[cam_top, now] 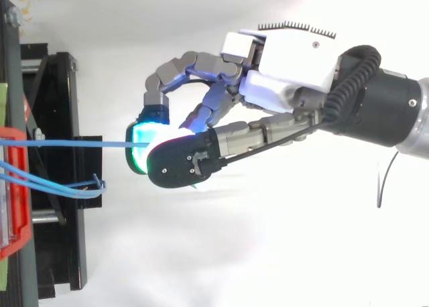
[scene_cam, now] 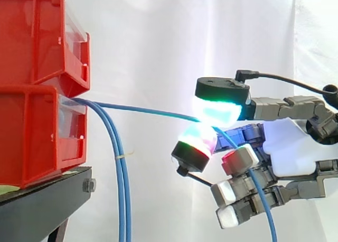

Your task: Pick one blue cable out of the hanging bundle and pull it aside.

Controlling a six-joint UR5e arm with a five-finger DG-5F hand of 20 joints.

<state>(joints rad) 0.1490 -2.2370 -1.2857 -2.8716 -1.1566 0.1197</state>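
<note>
Blue cable (scene_cam: 142, 110), a single strand, left the lower red bin (scene_cam: 37, 136) at centre-left of the side view. It ran nearly level to mid-frame, apart from the rest of the bundle (scene_cam: 122, 189), which dropped straight down just beside the black stand (scene_cam: 47, 199) w/ a small tie (scene_cam: 123, 156) round it. That line looked fairly straight, so I judged it under tension & already drawn some way off the others.

At mid-frame the hand (scene_cam: 289, 147) was closed on it. The strand was pinched between two glowing fingertips (scene_cam: 216, 111), one above & one below, prob. so it couldn't slip. Its loose end trailed down past the other fingers at lower right. Top view agreed: blue cable (cam_top: 74, 144) went from the left edge to the pads.

Room-wise, the bins' front edge sat well apart from the hand. Right of it & below was nothing but white curtain (scene_cam: 158, 41), so I'd reckon there was free space to draw farther.
</note>
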